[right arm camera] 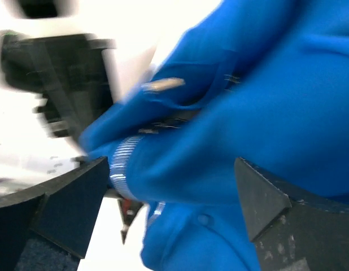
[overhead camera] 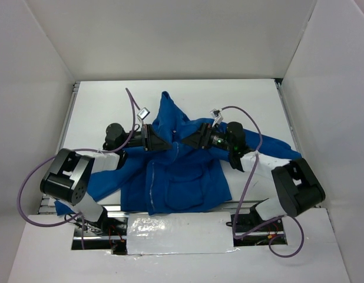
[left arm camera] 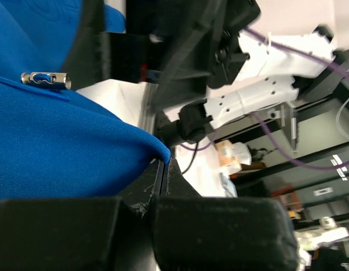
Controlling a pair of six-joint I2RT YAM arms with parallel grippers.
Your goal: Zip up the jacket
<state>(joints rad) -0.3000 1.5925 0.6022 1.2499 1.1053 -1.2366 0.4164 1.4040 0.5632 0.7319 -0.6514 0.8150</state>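
The royal-blue jacket (overhead camera: 182, 177) lies rumpled on the white table (overhead camera: 252, 100), collar toward the back, its silver zipper (overhead camera: 151, 186) running down the front. My left gripper (overhead camera: 163, 141) and right gripper (overhead camera: 189, 140) meet over its upper chest. In the left wrist view the left gripper (left arm camera: 164, 161) is shut on a blue fabric edge (left arm camera: 78, 147); a silver cord toggle (left arm camera: 46, 79) lies on the cloth. In the blurred right wrist view the right gripper (right arm camera: 171, 192) is open, its jaws straddling a fold of jacket (right arm camera: 265, 101) with silver zipper teeth (right arm camera: 119, 161).
White walls enclose the table on three sides. A shiny taped strip (overhead camera: 182, 233) runs along the near edge between the arm bases. Purple cables (overhead camera: 132, 103) loop over both arms. The right arm's white link (left arm camera: 259, 96) shows close in the left wrist view.
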